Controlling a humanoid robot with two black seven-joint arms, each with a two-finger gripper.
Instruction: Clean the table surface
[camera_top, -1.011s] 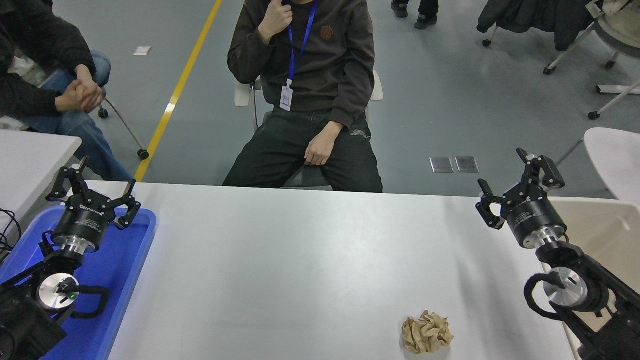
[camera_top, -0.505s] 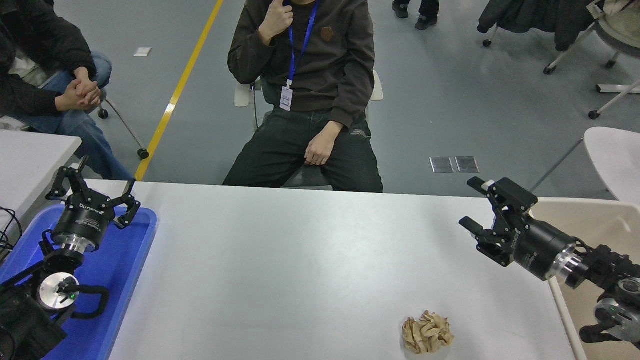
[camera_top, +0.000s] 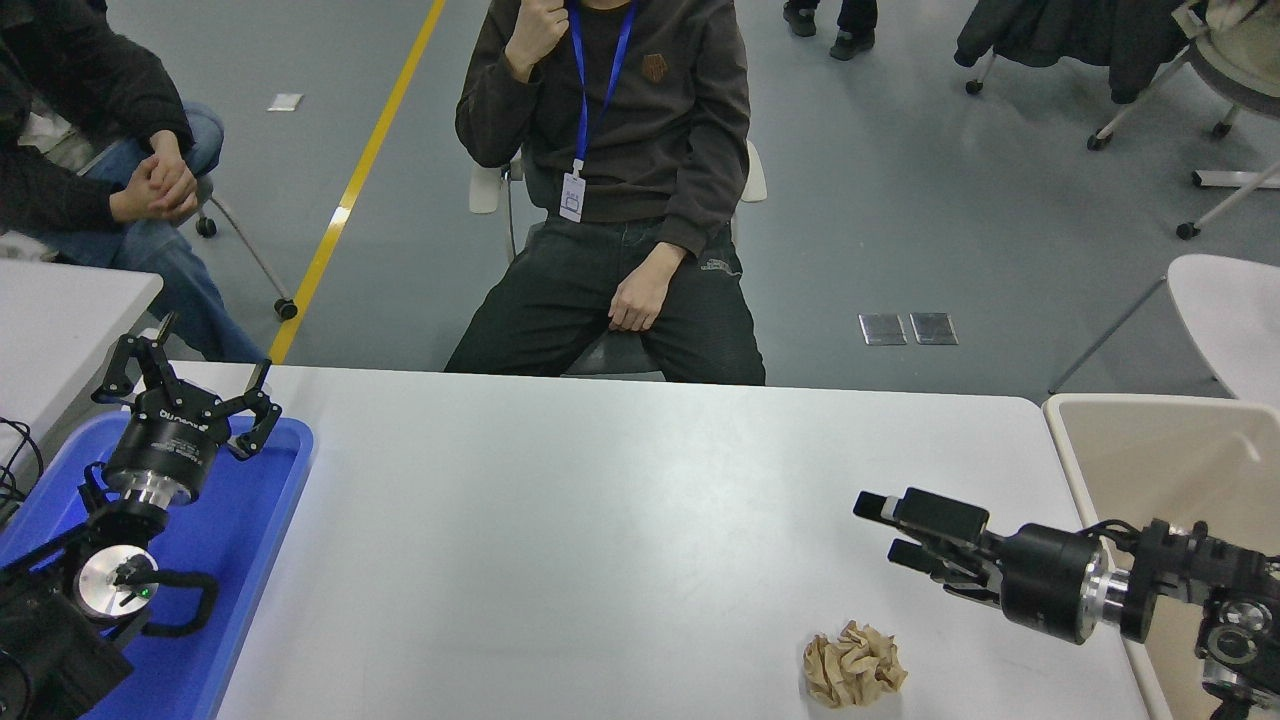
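The tabletop (camera_top: 620, 520) only has a crumpled paper ball (camera_top: 853, 665) left, probably super light and squishy, so the open right gripper (camera_top: 885, 530) nearby could just pinch its middle.

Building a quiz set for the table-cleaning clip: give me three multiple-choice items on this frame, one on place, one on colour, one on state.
1. Where does the crumpled paper ball lie?
A. on the table surface, near its front edge
B. in the tray
C. in the bin

2. What colour is the tray under the left gripper?
A. red
B. blue
C. green

3. What is the right gripper doing?
A. gripping the paper
B. resting in the beige bin
C. open, empty, apart from the paper

A: it sits on bare tabletop. B: the tray's rim and floor are blue. C: nothing is between its fingers.
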